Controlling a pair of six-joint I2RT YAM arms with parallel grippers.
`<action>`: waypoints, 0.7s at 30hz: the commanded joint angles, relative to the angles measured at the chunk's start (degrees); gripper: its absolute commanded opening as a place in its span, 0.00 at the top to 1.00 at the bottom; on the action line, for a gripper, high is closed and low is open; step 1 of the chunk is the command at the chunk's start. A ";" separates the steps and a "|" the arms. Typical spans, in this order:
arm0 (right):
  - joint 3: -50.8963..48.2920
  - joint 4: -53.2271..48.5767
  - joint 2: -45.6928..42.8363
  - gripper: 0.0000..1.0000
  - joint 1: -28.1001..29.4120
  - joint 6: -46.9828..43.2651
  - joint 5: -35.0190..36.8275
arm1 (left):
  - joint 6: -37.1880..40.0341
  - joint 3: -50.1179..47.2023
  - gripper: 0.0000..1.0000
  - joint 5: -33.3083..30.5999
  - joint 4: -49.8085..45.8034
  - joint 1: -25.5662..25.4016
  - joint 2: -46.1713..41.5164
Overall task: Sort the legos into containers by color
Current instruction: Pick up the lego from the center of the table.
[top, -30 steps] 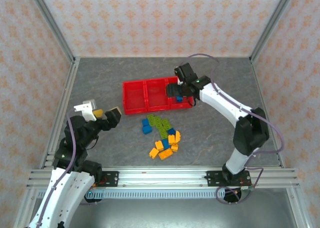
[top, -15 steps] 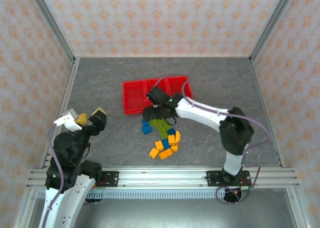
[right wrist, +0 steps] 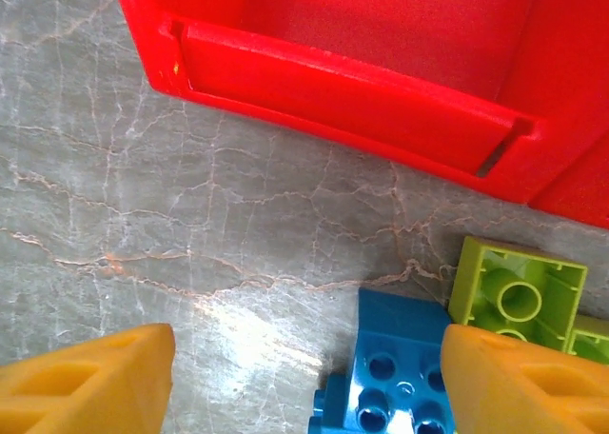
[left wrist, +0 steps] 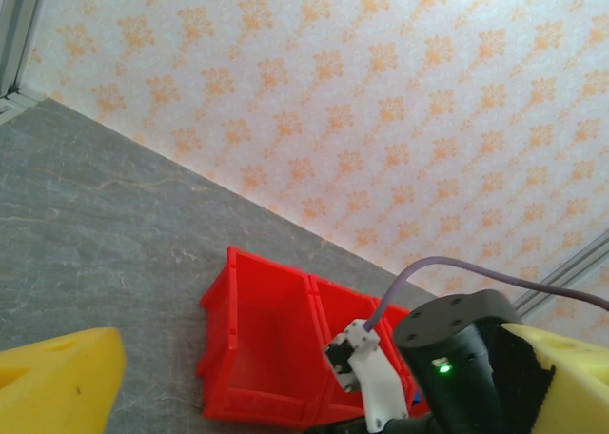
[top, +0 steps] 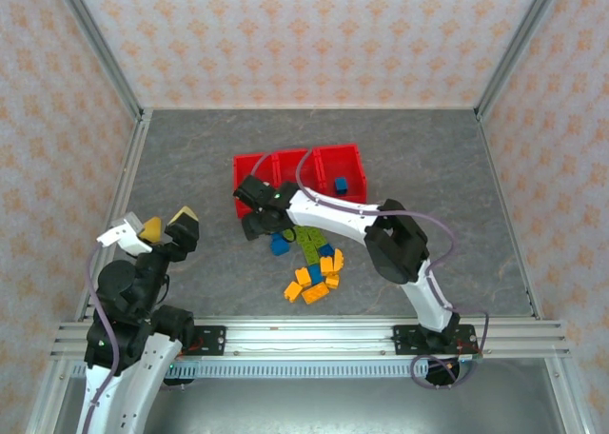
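with jaws spread and empty, shift right gripper [right wrist: 304,384] toward 4 o'clock, centre on blue brick [right wrist: 390,377] lying at the red tray's [right wrist: 352,91] 6 o'clock, then pinch. leave left gripper [top: 166,223] parked, spread wide.

**A:** How many containers [top: 352,167] are there?

**B:** Three, all red, joined in one row.

**A:** And the legos [top: 314,267]?

**B:** They come in three colours. Five blue bricks [top: 279,246] show, one in a container and four on the bench [top: 190,158]. There are about six orange-yellow bricks [top: 315,294], though the heap is too tight for a sure count. At least two green bricks [top: 306,236] show, and an arm covers the rest of that patch.

**A:** Arms?

**B:** Two, the left arm [top: 128,301] and the right arm [top: 333,215]. That makes two end effectors, the left end effector [top: 166,222] and the right end effector [right wrist: 304,377], with two yellow fingers [right wrist: 86,382] apiece.
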 commanded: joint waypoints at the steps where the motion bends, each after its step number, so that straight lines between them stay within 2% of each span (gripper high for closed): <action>1: 1.61 -5.73 1.38 0.28 0.21 -0.43 4.87 | 0.64 -0.40 0.01 0.33 1.72 -0.33 -2.60; 7: -0.17 -6.73 -0.09 0.28 0.34 0.36 8.12 | 0.68 -0.75 0.01 0.34 2.16 -0.27 -3.76; 15: -2.69 -4.96 -0.42 0.29 0.34 0.67 7.77 | 0.73 -1.03 0.01 0.60 2.48 -0.34 -3.47; 21: -2.23 -3.69 0.30 0.33 1.20 0.48 6.95 | 0.60 -1.19 0.01 0.60 2.75 -0.33 -3.39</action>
